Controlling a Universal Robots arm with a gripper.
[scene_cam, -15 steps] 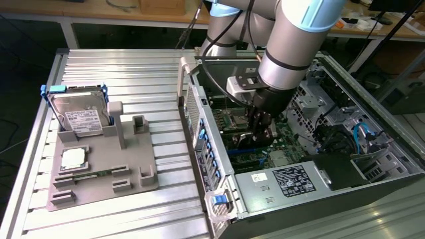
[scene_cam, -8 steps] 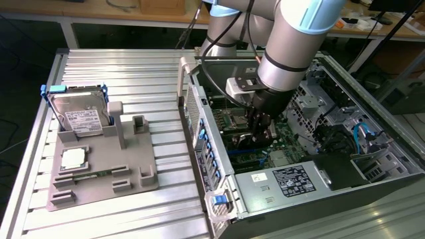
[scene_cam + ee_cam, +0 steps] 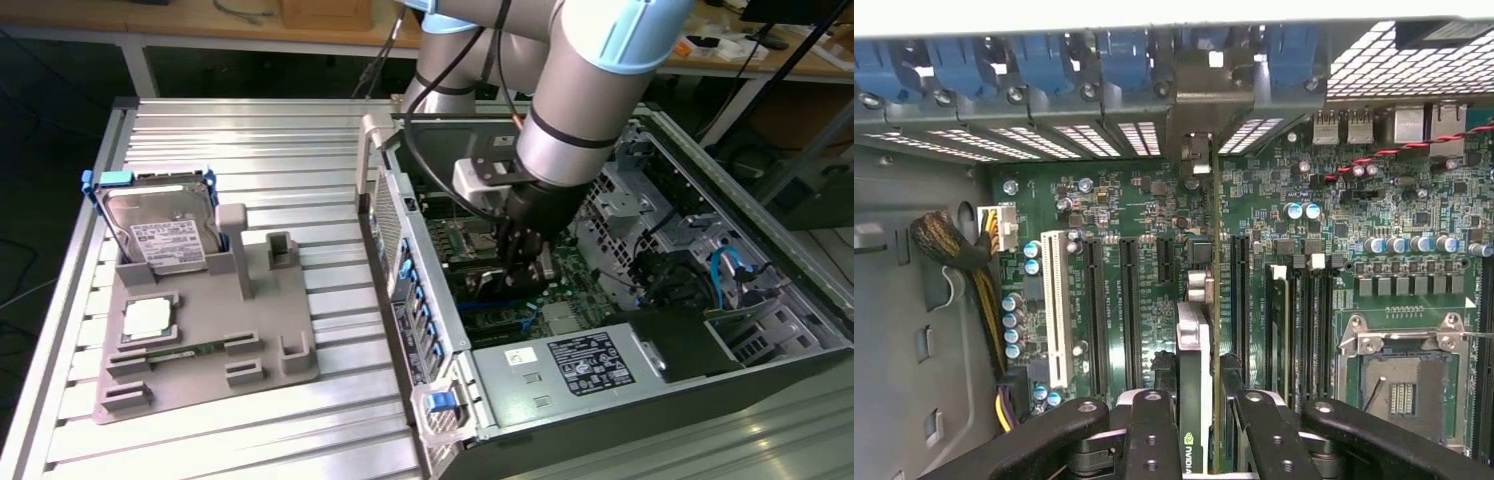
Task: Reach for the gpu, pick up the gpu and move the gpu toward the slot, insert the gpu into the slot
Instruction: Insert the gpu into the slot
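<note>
My gripper is down inside the open computer case, over the green motherboard. In the wrist view the gripper is shut on the gpu, which I see edge-on between the black fingers. The card runs from the fingers to the case's rear wall, where its silvery bracket meets the vented slot covers. It stands between long black slots. The slot directly under the card is hidden by it, and I cannot tell whether the card is seated.
Beside the case in the exterior view, a grey fixture holds a silver hard drive with a blue frame and a square processor chip. Inside the case are a power supply, a processor socket, a white slot and cables.
</note>
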